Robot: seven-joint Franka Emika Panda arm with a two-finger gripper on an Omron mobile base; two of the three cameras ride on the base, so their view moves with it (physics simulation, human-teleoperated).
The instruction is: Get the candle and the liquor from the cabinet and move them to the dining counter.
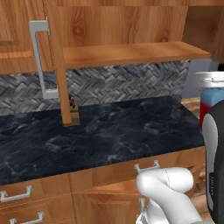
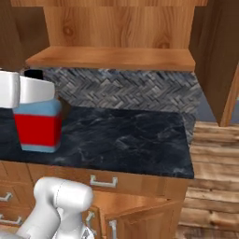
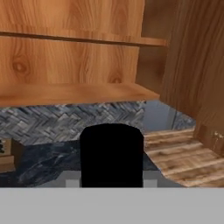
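liquor (image 2: 38,126): squat flat-sided bottle, red body, light blue shoulders, black cap; upright, at the left edge of the right base view, its neck hidden behind a white robot part, the cap showing above; whether it touches the black surface below cannot be told.
liquor cap: broad black shape at bottom centre of the hand view.
cabinet (image 1: 127,53): warm brown wood, door swung open at upper left of the left base view, long silver bar handle, bare wooden shelf.
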